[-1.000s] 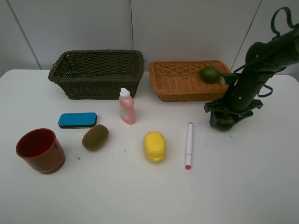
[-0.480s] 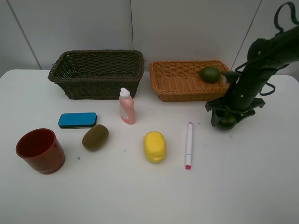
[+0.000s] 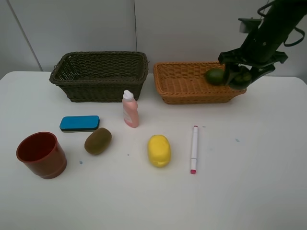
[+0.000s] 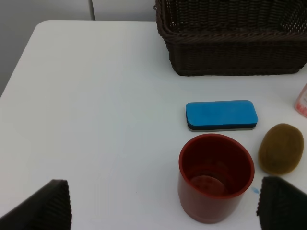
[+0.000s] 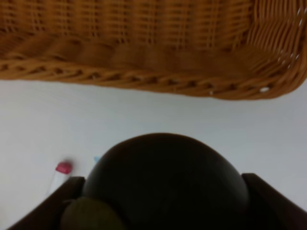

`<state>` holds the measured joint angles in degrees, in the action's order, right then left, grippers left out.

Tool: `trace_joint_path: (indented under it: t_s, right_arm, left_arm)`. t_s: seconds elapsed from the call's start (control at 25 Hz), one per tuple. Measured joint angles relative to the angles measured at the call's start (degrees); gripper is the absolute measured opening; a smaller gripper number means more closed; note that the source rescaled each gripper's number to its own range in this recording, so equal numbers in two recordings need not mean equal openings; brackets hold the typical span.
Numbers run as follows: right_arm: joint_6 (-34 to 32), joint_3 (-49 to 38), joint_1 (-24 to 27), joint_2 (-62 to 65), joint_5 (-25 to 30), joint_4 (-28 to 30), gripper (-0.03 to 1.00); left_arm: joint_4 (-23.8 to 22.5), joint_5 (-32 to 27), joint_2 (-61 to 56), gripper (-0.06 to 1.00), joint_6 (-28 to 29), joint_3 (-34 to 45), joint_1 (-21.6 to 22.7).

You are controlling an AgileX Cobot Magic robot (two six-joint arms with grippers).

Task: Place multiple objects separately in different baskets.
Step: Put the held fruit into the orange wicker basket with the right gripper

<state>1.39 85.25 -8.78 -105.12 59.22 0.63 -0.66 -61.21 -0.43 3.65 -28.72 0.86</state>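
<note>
Seen from the high camera, the right gripper (image 3: 239, 77) hangs over the 3 o'clock end of the shallow orange-tan wicker basket (image 3: 191, 97), its jaws clamped on the dark round mangosteen (image 5: 165, 177). Just beside it, at its 9 o'clock, the green lime (image 3: 215, 75) lies inside that basket. The deep dark olive-green wicker basket (image 3: 100, 91) stands at 11 o'clock on the white worktop (image 3: 240, 187), the orange one at 1 o'clock. The pink bottle with white cap (image 3: 129, 109) stands upright near the centre. At its 8 o'clock lies the blue eraser block (image 3: 79, 123), with the brown kiwi (image 3: 98, 141) at that block's 5 o'clock and the red-brown plastic cup (image 3: 41, 154) upright at 8 o'clock on the worktop. The yellow lemon (image 3: 159, 150) and the white pen (image 3: 194, 149) lie side by side, apart, toward 6 o'clock. The left gripper (image 4: 165, 207) shows only in its wrist view, jaws spread wide and empty short of the cup.
</note>
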Motion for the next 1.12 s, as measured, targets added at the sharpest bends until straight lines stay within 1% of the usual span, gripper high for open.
trace_joint_path:
  t_s: [0.24, 0.32, 0.48, 0.76, 1.12]
  right_arm:
    - [0.00, 6.25, 0.00, -0.05, 0.43, 1.55, 0.63]
    - [0.00, 6.70, 0.00, -0.06, -1.35, 2.65, 0.63]
    - [0.00, 7.01, 0.00, -1.07, -6.16, 2.89, 0.63]
    - [0.00, 7.01, 0.00, -7.65, -13.57, 2.95, 0.63]
    - [0.00, 7.01, 0.00, -15.04, -16.47, 2.79, 0.63]
  left_arm:
    - [0.00, 0.00, 0.00, 1.00, 0.00, 0.00, 0.00]
    - [0.00, 0.00, 0.00, 1.00, 0.00, 0.00, 0.00]
    - [0.00, 0.00, 0.00, 1.00, 0.00, 0.00, 0.00]
    - [0.00, 0.00, 0.00, 1.00, 0.00, 0.00, 0.00]
    - [0.00, 0.00, 0.00, 1.00, 0.00, 0.00, 0.00]
